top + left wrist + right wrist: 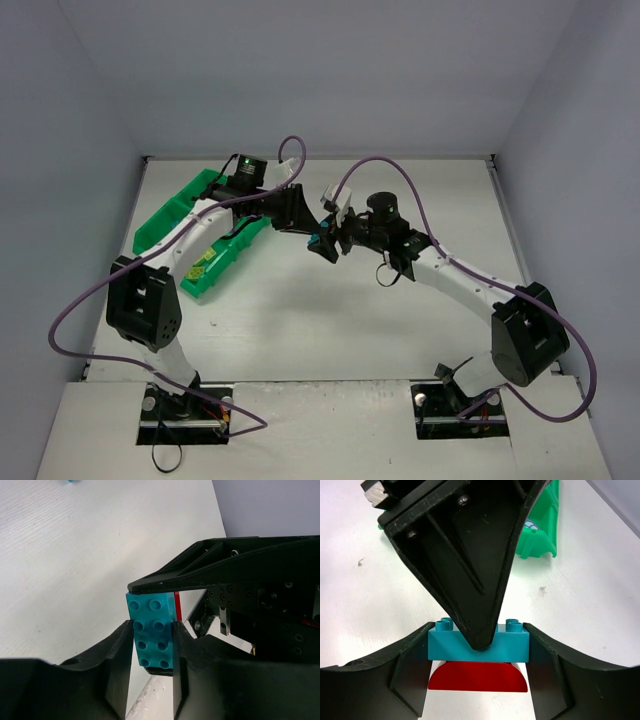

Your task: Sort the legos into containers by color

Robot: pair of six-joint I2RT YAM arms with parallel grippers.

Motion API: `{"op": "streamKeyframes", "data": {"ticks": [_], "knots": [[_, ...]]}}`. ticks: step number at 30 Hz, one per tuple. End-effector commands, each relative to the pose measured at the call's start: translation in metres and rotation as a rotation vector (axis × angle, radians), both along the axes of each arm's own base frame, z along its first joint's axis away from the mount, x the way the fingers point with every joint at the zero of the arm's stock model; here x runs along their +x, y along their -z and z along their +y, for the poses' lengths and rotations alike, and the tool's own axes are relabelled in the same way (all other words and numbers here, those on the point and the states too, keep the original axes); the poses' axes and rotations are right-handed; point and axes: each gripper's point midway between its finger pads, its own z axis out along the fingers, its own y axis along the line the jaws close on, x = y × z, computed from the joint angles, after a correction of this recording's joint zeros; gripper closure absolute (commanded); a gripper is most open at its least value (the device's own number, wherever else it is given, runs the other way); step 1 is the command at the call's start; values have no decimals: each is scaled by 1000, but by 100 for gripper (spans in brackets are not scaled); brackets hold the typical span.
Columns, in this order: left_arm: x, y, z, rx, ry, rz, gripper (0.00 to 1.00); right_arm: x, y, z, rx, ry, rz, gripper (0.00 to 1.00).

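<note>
Tray: green tray (150, 238) lies on the table (330, 320), with yellow-green pieces (198, 268) showing in its near compartment. The other compartments are mostly hidden under the arm.
Left gripper: left gripper (151, 645) is clamped on the cyan brick (150, 615), with one finger on each long side and the studs facing its camera.
Task item: cyan brick has a red brick (477, 677) pressed to its underside. The pair hangs in the air to the right of the tray, off the table.
Right gripper: right gripper (478, 650) is closed on the same cyan brick, fingers against its two short ends. Whether they also bear on the red brick cannot be told.
Reason for hold: judged to be a handover from the right gripper to the left. The left gripper takes the pair while the right lets go.
Risk: neither grip clearly takes the red brick, so it may drop to the table once the right gripper lets go.
Left arm pose: left arm (175, 250) rises from its base, crosses over the tray and reaches out to the tray's right, fingers pointing toward the other arm.
Right arm pose: right arm (460, 285) stands well to the right of the tray. Its forearm stretches back toward the tray, and the wrist meets the left fingers crosswise.
</note>
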Motion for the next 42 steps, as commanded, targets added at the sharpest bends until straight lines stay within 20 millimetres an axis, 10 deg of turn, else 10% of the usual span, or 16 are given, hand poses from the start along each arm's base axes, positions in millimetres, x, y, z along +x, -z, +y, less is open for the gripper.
{"op": "streamKeyframes", "data": {"ticks": [1,7,12,18,42], "knots": [[-16,-25,-12,-68,84,-36,86,15,-61,14,106,-3,-164,89],[-16,-34,-12,-88,82,-75,97,16,-59,12,99,5,-162,84],[-14,-35,-11,-83,74,-95,98,18,-49,6,66,42,-131,32],[-11,-35,-9,-73,66,-109,98,23,-38,-12,23,111,-98,15],[3,-27,-1,-23,12,-146,98,16,-28,-29,-23,97,-68,14]]}}
